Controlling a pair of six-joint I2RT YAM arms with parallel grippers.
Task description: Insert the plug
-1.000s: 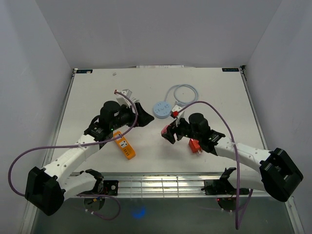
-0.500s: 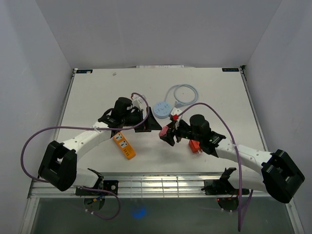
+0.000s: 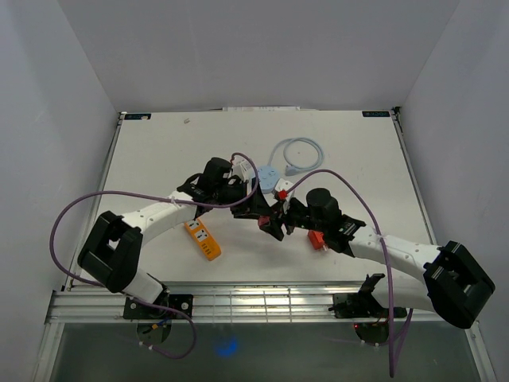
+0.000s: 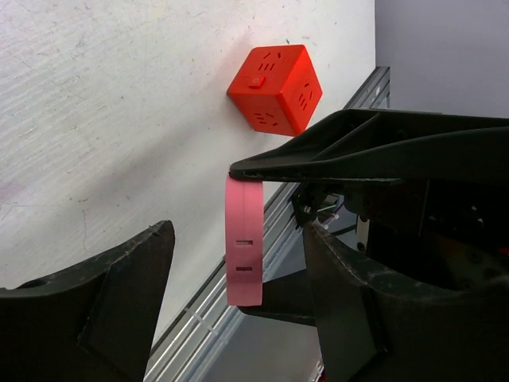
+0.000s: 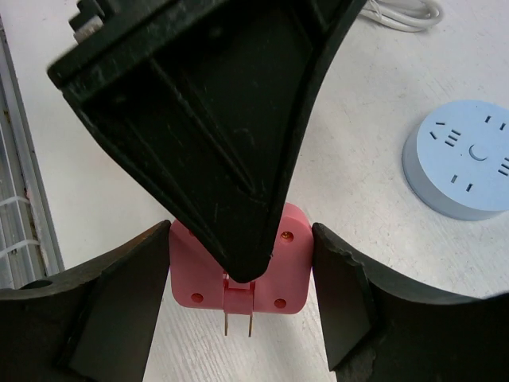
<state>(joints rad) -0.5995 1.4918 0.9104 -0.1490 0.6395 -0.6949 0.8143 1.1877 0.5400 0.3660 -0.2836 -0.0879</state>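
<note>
My right gripper (image 3: 274, 221) is shut on a pink plug adapter (image 5: 238, 267) and holds it above the table at the centre. In the right wrist view the adapter sits between both fingers with its two metal prongs (image 5: 238, 322) pointing down in the image. My left gripper (image 3: 265, 207) is open and right up against the adapter. In the left wrist view the adapter (image 4: 243, 247) shows edge-on between my spread left fingers (image 4: 119, 302). A left finger (image 5: 231, 135) covers the adapter's upper part. An orange power strip (image 3: 203, 239), a red cube socket (image 4: 274, 87) and a round blue socket (image 5: 469, 159) lie on the table.
A white cable (image 3: 296, 151) coils behind the round blue socket (image 3: 266, 175). The red cube (image 3: 316, 239) lies under my right wrist. Purple arm cables loop over both arms. The metal rail (image 3: 262, 302) runs along the near table edge.
My left arm has swung right, from beside the orange strip to the pink adapter. My right gripper has kept hold of the adapter and barely shifted.
</note>
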